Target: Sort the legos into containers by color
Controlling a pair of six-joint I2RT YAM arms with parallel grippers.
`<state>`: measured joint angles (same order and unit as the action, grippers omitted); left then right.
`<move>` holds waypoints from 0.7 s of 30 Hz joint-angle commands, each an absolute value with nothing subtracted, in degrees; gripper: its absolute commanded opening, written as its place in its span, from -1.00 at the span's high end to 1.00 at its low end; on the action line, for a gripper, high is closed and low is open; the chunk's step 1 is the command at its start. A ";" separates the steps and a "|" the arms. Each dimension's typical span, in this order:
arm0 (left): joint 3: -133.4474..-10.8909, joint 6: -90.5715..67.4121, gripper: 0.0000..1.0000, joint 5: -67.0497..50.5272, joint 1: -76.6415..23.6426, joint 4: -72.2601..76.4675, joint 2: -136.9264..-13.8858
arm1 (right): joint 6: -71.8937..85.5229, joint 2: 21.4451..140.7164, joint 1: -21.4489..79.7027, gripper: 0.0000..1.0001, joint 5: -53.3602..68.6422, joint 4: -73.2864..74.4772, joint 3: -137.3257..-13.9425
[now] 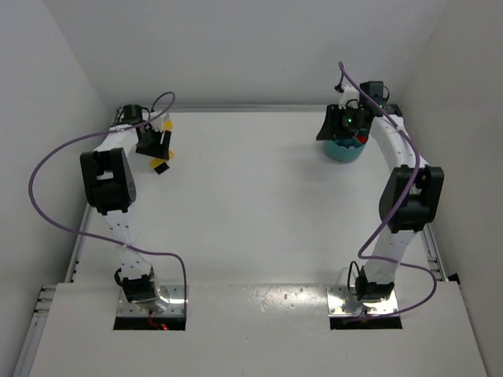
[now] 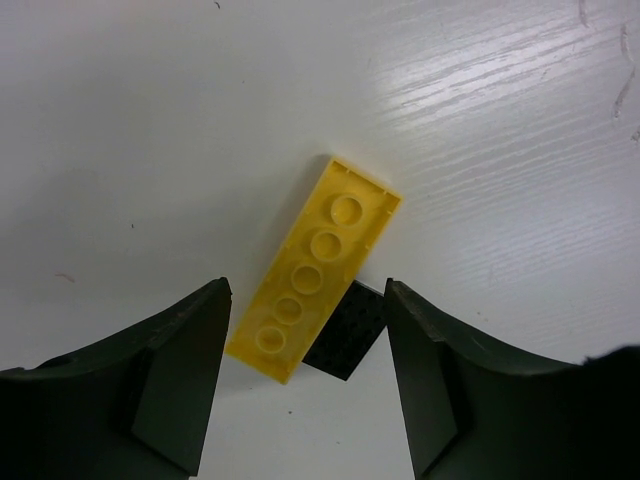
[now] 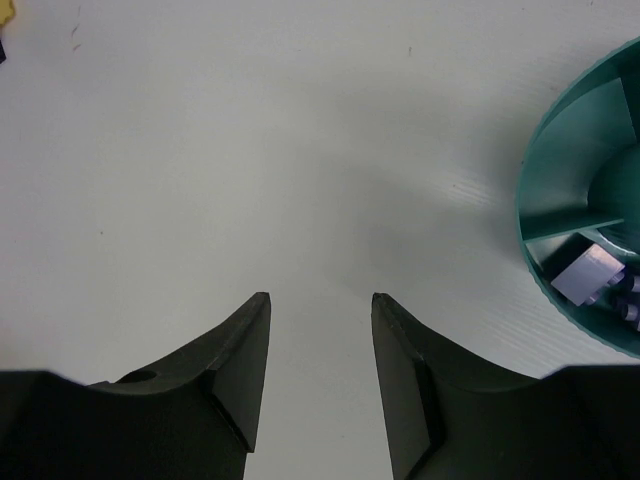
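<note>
A long yellow lego plate (image 2: 315,268) lies flat on the white table, and its near end sits between the fingers of my left gripper (image 2: 307,285). That gripper is open and hovers just above the plate without touching it. In the top view the plate (image 1: 159,166) is at the far left, under the left gripper (image 1: 152,148). The teal dish (image 3: 560,130) is at the right edge of the right wrist view, with a pale purple lego (image 3: 588,275) in one compartment. My right gripper (image 3: 321,296) is open and empty over bare table beside the dish (image 1: 344,151). A red piece (image 1: 361,140) shows in the dish.
A small black studded piece (image 2: 345,330) lies against the yellow plate's right side, partly under it. White walls close the table at the back and on both sides. Purple cables loop off both arms.
</note>
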<state>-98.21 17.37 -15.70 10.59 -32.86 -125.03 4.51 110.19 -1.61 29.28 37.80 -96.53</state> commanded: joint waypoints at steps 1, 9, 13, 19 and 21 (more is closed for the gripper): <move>-100.55 18.63 -0.37 -14.41 10.90 -31.73 -126.65 | 4.13 107.40 -0.71 0.08 31.11 36.47 -96.42; -99.40 19.69 -0.28 -14.50 10.90 -31.73 -127.18 | 4.66 107.40 -0.18 0.02 31.11 36.47 -96.42; -97.65 19.69 -0.07 -15.82 10.90 -31.73 -127.18 | 5.80 107.40 -0.18 -0.17 33.30 36.47 -95.71; -94.58 20.30 0.13 -17.49 10.90 -31.11 -124.37 | 8.51 106.27 1.05 -0.20 38.23 33.41 -91.60; -94.57 20.30 0.23 -18.02 10.90 -31.11 -124.37 | 9.05 105.73 1.05 -0.20 40.42 32.26 -90.10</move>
<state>-96.05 19.44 -16.34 10.59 -30.44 -126.41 7.27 109.21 0.38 35.33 35.86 -91.72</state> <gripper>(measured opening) 0.457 0.599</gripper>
